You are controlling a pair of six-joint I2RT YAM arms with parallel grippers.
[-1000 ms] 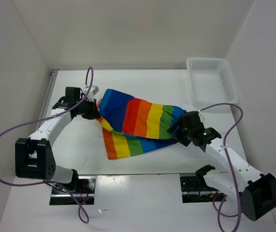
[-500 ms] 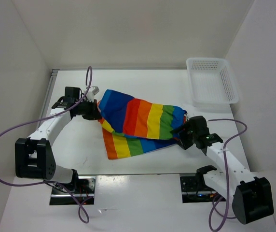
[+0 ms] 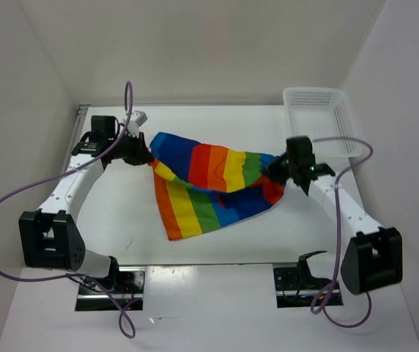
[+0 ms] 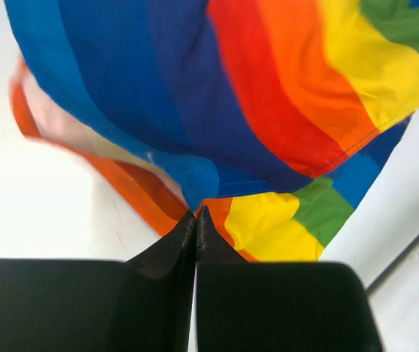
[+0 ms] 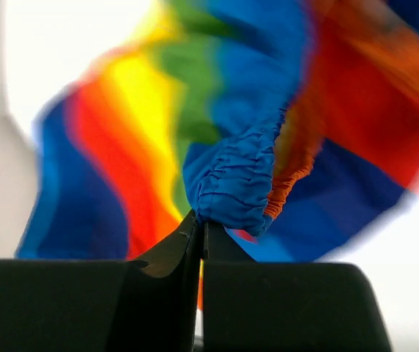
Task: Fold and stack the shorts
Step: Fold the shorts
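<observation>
Mid-fold, I judge — the left tool (image 3: pixel 144 156) and right tool (image 3: pixel 277 170) each clamp tight on an edge of the shorts (image 3: pixel 209 183), stretched between them over the middle of the table (image 3: pixel 114 224), so the next move calls for lowering both evenly to lay one half flat.

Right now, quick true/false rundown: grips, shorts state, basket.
1. The left gripper is shut on the shorts. True.
2. The right gripper pinches the blue gathered waistband. True.
3. The shorts lie folded flat. False: they are stretched between the two grippers, with one part draping down onto the table.
4. The shorts are inside the white basket. False: they are outside it, and the basket sits at the table's far right corner.
</observation>
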